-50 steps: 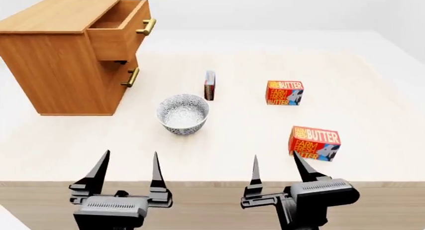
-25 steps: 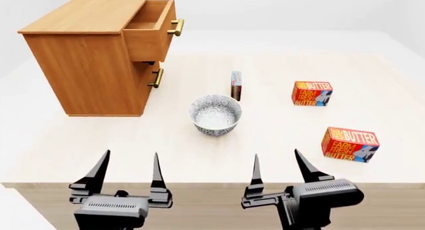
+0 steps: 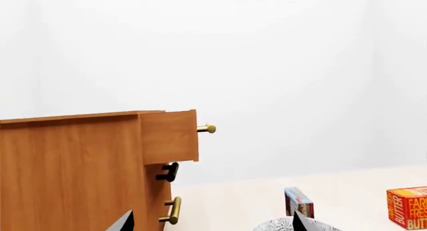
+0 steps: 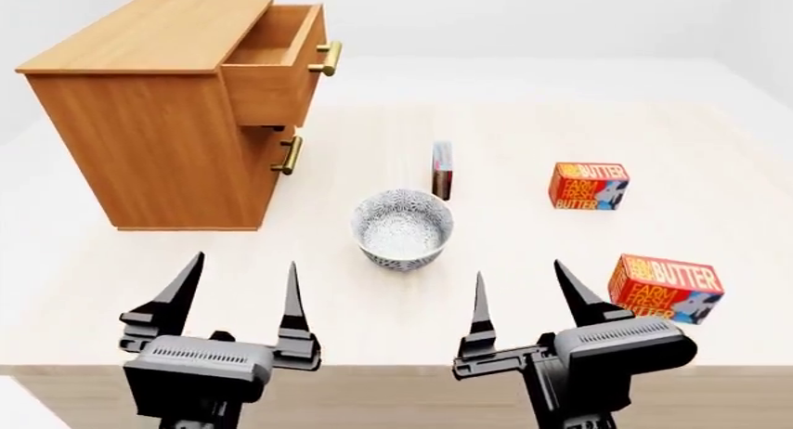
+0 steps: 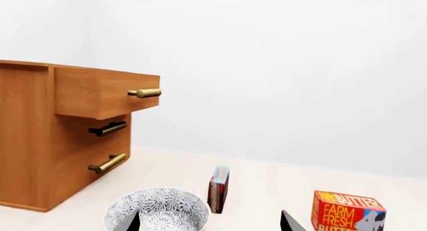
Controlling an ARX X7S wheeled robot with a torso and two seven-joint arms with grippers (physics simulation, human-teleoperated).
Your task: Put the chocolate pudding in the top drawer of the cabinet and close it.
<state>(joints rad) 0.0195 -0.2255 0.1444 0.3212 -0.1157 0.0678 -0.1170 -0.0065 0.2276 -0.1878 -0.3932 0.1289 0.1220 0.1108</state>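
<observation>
Standing on edge at frame centre, the chocolate pudding (image 4: 441,169) looks light, stiff, best pinched across its flat faces; both grippers' fingers (image 4: 292,299) spread, empty.

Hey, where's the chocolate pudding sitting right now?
In the head view the chocolate pudding stands on edge mid-table, just behind the patterned bowl, right of the cabinet.

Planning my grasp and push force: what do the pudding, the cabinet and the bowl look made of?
Pudding: thin printed carton, likely cardboard with a matte face. Cabinet: honey-brown wood grain, satin look, with brass-coloured bar handles. Bowl: probably glazed ceramic, given its fine dark-on-white pattern and smooth rim.
</observation>
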